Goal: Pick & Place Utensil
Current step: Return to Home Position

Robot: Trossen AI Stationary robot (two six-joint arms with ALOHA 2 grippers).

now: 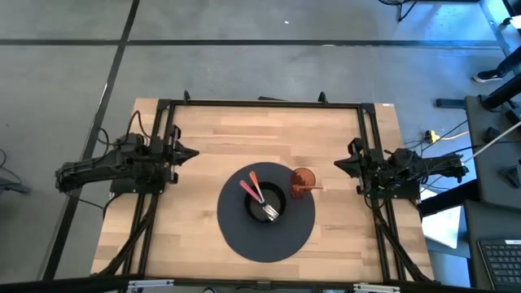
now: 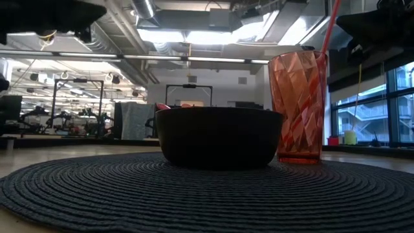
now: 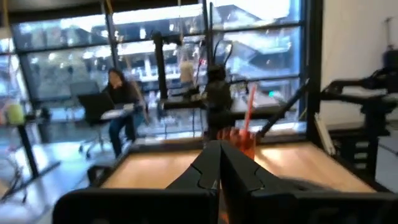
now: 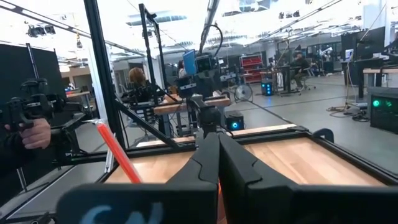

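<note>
The pale plank-wood table [image 1: 203,138] carries, at the lower centre of the high view, a round black bowl [image 1: 259,216] holding an orange-handled utensil and a pink-handled fork [image 1: 249,191]. Beneath lies a ribbed dark blue woven mat [image 1: 244,240], and a faceted reddish-brown cup [image 1: 303,181] stands just to the right. At the frame's sides, the left gripper [image 1: 189,153] and the right gripper [image 1: 340,165] have their fingers pressed together, empty.

Open tabletop [image 1: 203,138] around mat [image 1: 244,238], bowl [image 1: 254,214], cup [image 1: 303,181]
</note>
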